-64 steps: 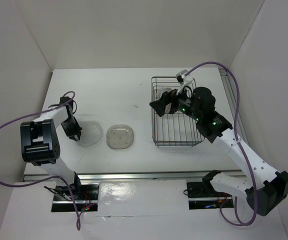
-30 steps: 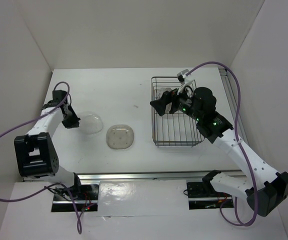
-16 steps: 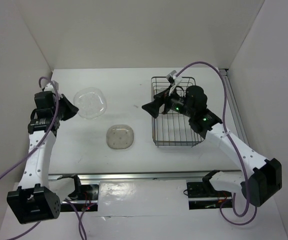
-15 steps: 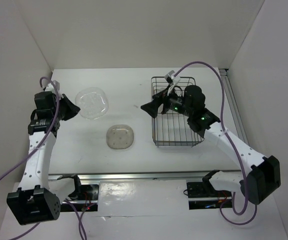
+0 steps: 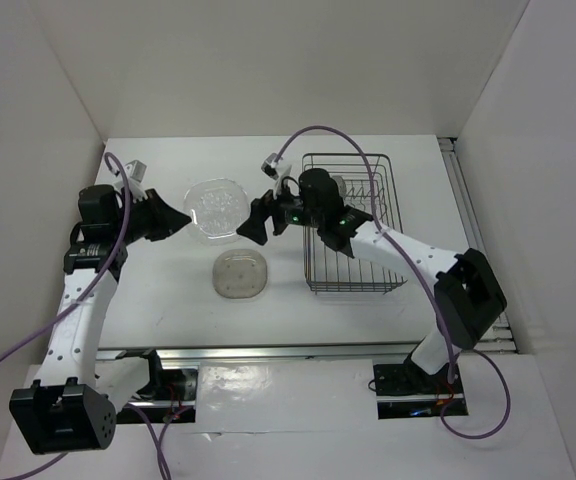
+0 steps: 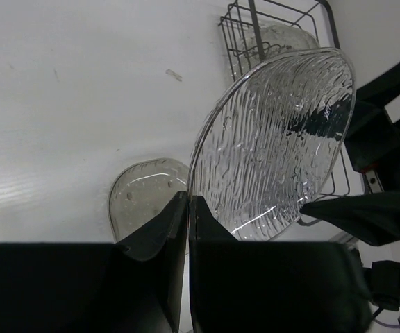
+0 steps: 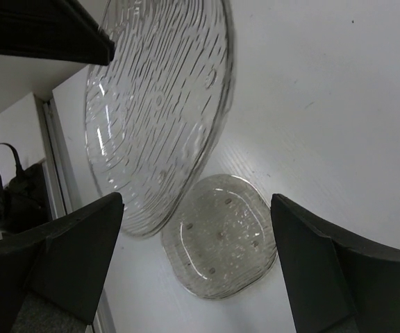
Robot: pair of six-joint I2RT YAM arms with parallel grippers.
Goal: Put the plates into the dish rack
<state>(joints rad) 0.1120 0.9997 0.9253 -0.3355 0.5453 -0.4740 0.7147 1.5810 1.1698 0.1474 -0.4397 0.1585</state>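
Lifted off the tabletop [image 5: 268, 165] since a moment ago, a clear plate [image 5: 216, 205] now hangs tilted on edge, its rim clamped by the left fingers [image 6: 164, 232]. Over from the dish rack [image 5: 368, 288], the right fingers [image 7: 68, 257] stand spread apart just beside it. A grey plate [image 5: 241, 273] lies flat below.

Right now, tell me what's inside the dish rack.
One pale plate shows through the wires of the dish rack near its far end. The right arm covers part of it from above and the raised plate blocks the left wrist view, so more may hide.
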